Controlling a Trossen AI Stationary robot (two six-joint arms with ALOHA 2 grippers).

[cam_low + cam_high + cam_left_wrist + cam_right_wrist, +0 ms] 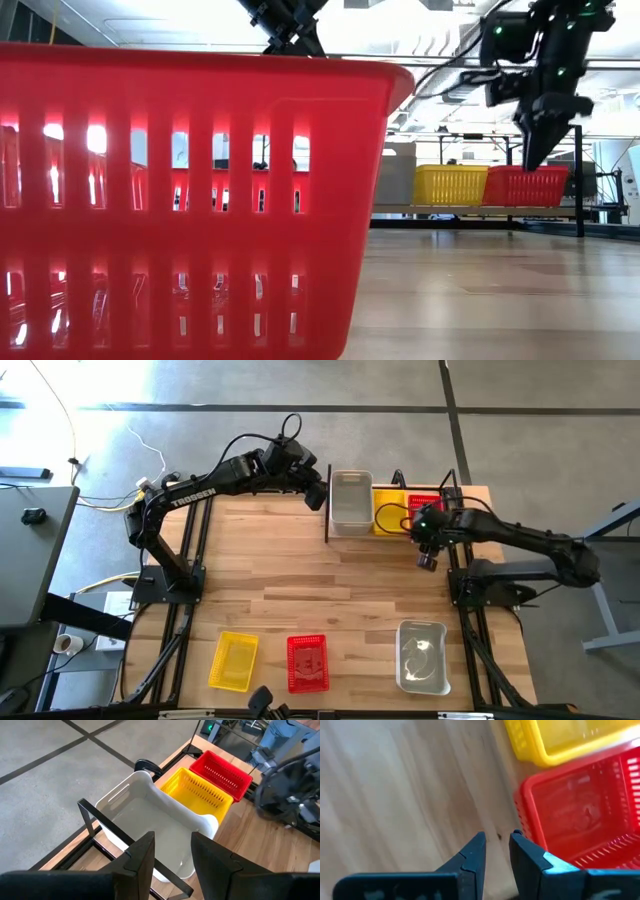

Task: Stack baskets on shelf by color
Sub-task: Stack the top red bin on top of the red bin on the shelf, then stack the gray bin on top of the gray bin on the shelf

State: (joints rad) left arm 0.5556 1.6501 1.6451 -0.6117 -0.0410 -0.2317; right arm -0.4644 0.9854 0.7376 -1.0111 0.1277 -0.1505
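A: Where do the baskets stand?

B: Three sit in a row on the shelf (329, 500) at the far edge of the table (330, 600): a clear basket (351, 500) on the left, a yellow basket (389, 510) in the middle, and a red basket (425, 506) on the right, partly hidden under the right arm in the high view. Each touches its neighbour.

A: And the others?

B: Three more lie along the near edge, well apart from each other: a second yellow basket (233, 661) on the left, a second red basket (307, 662) in the middle, and a second clear basket (421, 656) on the right. That near red one fills most of the low view.

A: What about the left gripper (172, 851)?

B: It hovers just outside the shelf's left end, angled toward the clear basket. Its fingers (142, 857) are parted by a narrow gap and pinch nothing.

A: And the right gripper (496, 854)?

B: It hangs above the table just in front of the shelf's right end, beside the near wall of the red basket there. Its fingers (472, 857) likewise stand a little apart, with bare wood showing between them, and they grip nothing.
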